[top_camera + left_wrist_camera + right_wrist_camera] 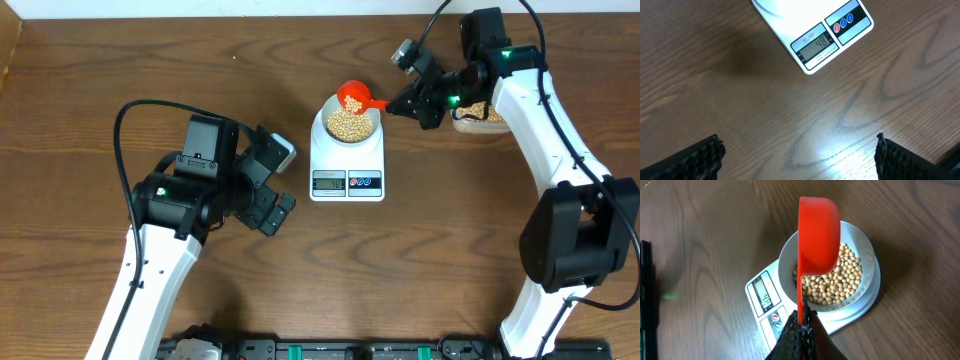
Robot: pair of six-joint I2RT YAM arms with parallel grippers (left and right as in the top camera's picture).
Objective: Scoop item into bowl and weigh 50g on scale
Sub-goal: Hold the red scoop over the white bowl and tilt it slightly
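Atop wooden tabletop (150, 60): one flat white scale (347, 165); one pale round bowl (866, 245), many beige beans (840, 280); one red plastic scoop (817, 235), right pincer (800, 322) clenched on handle; left pincer (797, 145) released.

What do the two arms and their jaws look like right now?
The left arm and right arm both have white links with black joint housings, small green lights and a looping black cable. The jaws are black with ribbed faces.
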